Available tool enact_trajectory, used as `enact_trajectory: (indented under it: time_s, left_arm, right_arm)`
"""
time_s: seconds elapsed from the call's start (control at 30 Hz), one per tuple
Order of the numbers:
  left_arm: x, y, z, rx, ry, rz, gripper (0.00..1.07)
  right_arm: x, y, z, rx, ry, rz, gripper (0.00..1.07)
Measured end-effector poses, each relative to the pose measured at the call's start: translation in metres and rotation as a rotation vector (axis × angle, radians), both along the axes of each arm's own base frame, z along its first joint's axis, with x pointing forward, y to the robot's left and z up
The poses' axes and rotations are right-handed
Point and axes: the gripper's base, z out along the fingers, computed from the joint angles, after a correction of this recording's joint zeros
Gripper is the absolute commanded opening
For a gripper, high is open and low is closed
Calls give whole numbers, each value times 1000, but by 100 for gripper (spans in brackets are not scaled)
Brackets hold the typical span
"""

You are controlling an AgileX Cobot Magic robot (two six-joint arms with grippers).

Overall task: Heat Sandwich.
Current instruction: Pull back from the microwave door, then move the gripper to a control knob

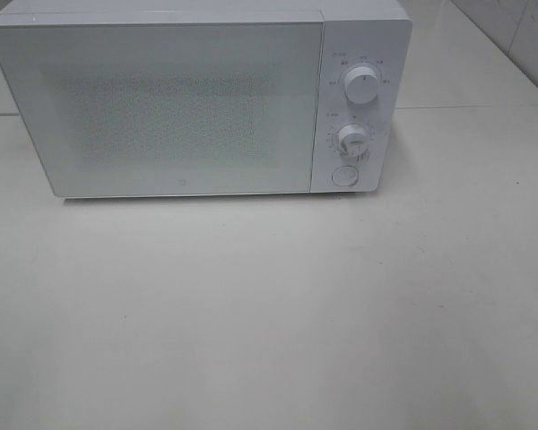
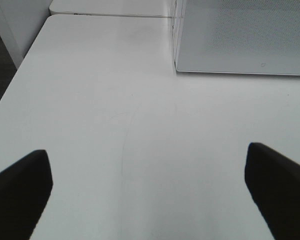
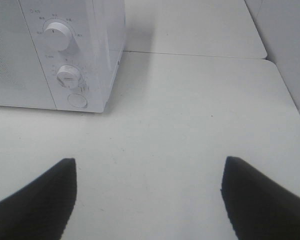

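Sandwich: not visible in any view, so its place relative to either gripper and its look cannot be told. Microwave [image 1: 179, 98] door shut, its speckled window opaque.

Left gripper [image 2: 146, 151]: jaws spread wide, nothing between them, over bare table [image 1: 269, 313] in front of the microwave's door-side corner.

Right gripper [image 3: 149, 161]: jaws wide, empty, in front of the microwave's control side, near its two dials and round button [image 3: 77, 100].

A white table [image 1: 269, 331] bears 1 white microwave [image 1: 179, 107], door shut, 2 knobs [image 1: 362, 86] on its control panel, set toward the back
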Motion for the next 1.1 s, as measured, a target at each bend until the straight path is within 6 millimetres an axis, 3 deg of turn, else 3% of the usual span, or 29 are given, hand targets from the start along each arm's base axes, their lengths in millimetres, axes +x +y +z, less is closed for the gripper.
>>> enact_trajectory:
  time_s: [0.53, 1.1]
  left_arm:
    - [0, 0, 0, 0, 0, 0, 101]
    - [0, 0, 0, 0, 0, 0, 101]
  right_arm:
    - [61, 8, -16, -6, 79, 17, 76]
    - [113, 16, -34, 7, 26, 36, 76]
